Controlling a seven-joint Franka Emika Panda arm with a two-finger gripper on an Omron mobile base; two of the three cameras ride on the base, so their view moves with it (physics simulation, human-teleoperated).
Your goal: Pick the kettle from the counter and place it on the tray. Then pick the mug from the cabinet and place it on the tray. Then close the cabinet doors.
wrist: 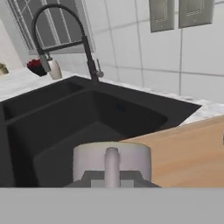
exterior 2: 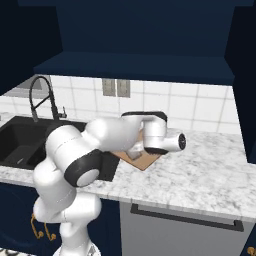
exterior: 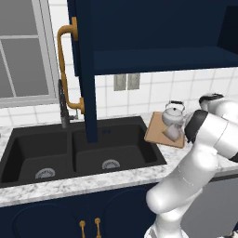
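Closest in hand view: mug [wrist: 112, 162], handle forward, upright on tray [wrist: 192, 153], pinched between pressed-together gripper [wrist: 112, 177] fingers. Behind it, black sink [wrist: 78, 127] and faucet [wrist: 65, 35]. Kettle [exterior: 174, 113] on tray's far part, beside mug. Cabinet door [exterior: 83, 69] hanging open above counter [exterior 2: 200, 175].

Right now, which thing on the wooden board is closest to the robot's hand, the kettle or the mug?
The mug, the small pale cup at the tray's front edge nearest the sink. The silver kettle stands farther back.
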